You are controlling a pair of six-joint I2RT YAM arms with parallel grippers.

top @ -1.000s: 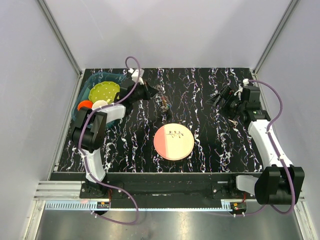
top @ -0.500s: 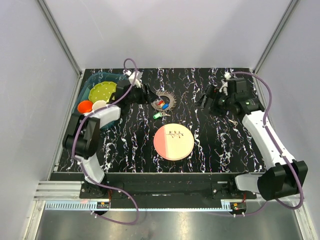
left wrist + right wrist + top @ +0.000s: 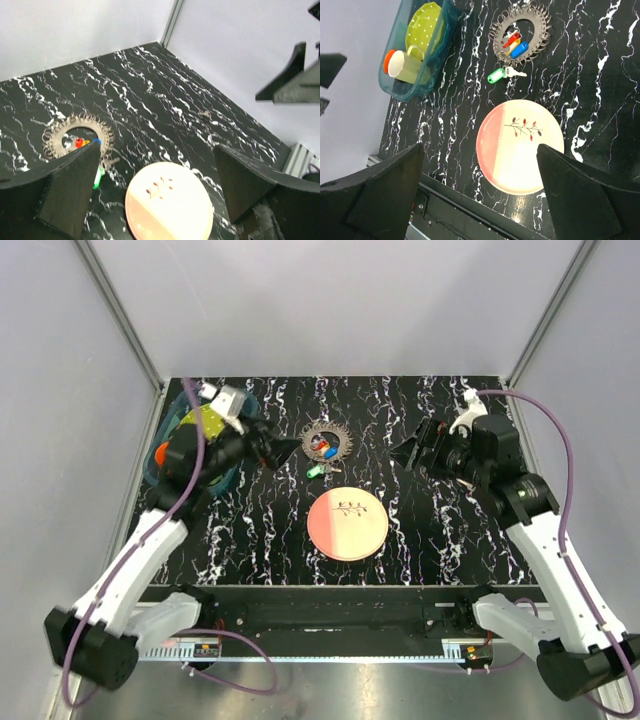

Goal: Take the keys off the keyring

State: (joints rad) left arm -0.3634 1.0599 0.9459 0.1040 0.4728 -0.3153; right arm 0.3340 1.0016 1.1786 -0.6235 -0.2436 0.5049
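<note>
Keyring (image 3: 337, 434) lies flat on the black marbled table (image 3: 250, 530), a little above the middle of the overhead view. Red- and blue-headed keys (image 3: 320, 448) sit inside its spiky rim, and a green-headed key (image 3: 315, 470) lies just below it. The pink plate (image 3: 347, 523) sits lower, apart from them. Left gripper (image 3: 278, 451) hovers just left of the ring and right gripper (image 3: 412, 452) well to its right. Both have their fingers spread wide and grip nothing.
</note>
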